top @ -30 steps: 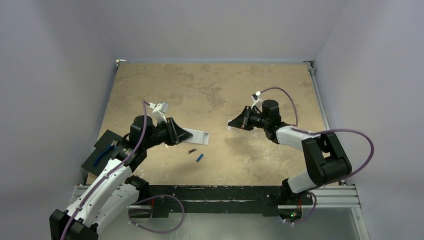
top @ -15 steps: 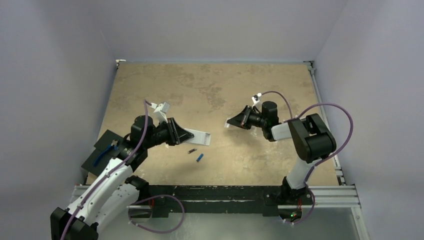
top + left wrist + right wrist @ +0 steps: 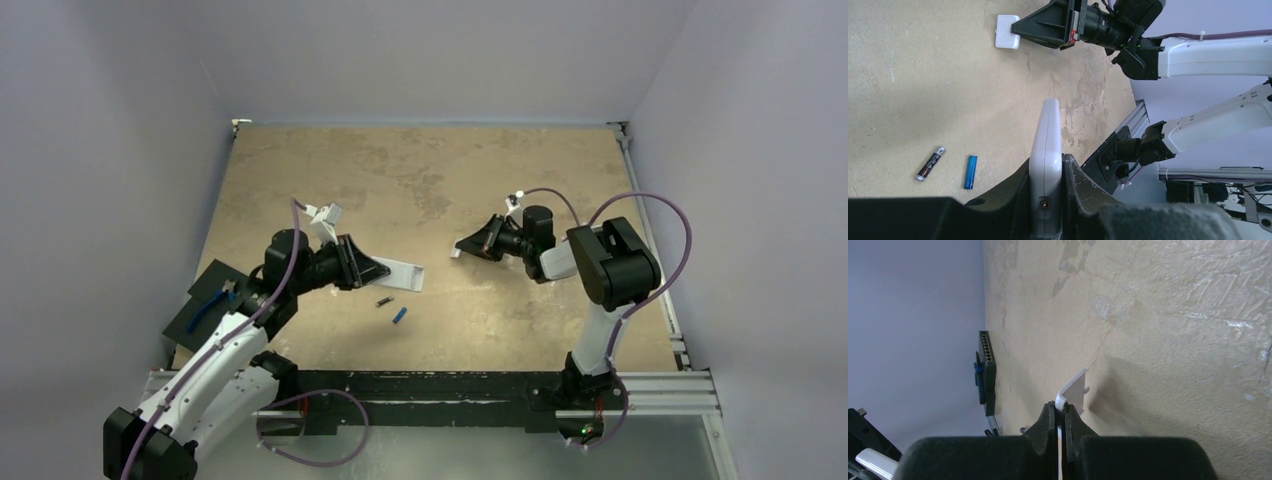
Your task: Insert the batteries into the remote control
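Left pincer [image 3: 1045,165] clamps the white rounded plastic remote control [image 3: 1048,130] by its faces; probably light, stiff, slippery. Right pincer [image 3: 1060,415] pinches a white tab [image 3: 1075,387].

Overhead view, close wrist views, shared tabletop [image 3: 420,180]

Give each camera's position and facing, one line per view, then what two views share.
Top: high behind the robot, looking down at the table; left arm and right arm show, bases nearest.
Left wrist: looks along the left pincer, clamped on the remote, toward the right arm.
Right wrist: looks along the right pincer, shut on the white piece, over the table.
Shared: top and left wrist both show the batteries.
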Motion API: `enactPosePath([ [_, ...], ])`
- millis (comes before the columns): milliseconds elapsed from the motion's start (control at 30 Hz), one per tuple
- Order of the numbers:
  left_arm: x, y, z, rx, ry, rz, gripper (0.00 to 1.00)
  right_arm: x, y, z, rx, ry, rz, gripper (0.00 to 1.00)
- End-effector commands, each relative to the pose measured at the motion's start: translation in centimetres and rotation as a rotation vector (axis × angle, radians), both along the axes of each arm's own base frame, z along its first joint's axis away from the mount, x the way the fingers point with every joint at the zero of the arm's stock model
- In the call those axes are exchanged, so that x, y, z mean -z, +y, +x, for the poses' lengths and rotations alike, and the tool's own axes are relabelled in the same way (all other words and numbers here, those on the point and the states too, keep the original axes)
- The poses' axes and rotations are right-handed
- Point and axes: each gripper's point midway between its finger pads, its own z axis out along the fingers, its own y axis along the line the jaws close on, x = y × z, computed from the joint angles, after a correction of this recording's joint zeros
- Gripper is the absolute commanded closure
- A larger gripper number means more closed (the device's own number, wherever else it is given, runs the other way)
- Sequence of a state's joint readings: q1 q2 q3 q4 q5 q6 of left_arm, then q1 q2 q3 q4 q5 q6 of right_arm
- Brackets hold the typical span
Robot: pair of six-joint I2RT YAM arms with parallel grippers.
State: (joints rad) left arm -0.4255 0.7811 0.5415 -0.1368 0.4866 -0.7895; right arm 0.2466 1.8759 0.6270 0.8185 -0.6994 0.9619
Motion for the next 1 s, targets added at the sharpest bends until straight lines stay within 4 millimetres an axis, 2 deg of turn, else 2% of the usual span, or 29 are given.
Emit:
enactPosePath([
  [0,-1.2,-0.3,0.2,0.01,-0.042,-0.035,1.0,-1.6,0.1,1.4,0.007,-0.063,0.023,0.96],
  [133,-1.3,-0.2,0.1,0.007,-0.041,-0.04,1.0,-1.1,-0.1,1.6,0.021,-0.052,0.0,0.9],
  [333,-1.2,-0.1,0.0,-0.003,-0.035,-0.037,1.0,-0.1,-0.5,1.5,0.031,-0.023,-0.041,0.76],
  [667,-0.9,-0.3,-0.4,0.007,-0.003,-0.072,1.0,0.1,-1.4,1.4,0.064,-0.015,-0.102,0.62],
  [833,-0.7,-0.6,-0.6,0.013,0.017,-0.096,1.0,0.5,-2.6,1.2,0.093,-0.025,-0.198,0.51],
  [967,-0.6,-1.0,-0.7,0.025,0.029,-0.132,1.0,0.4,-3.4,1.0,0.116,-0.034,-0.251,0.48],
])
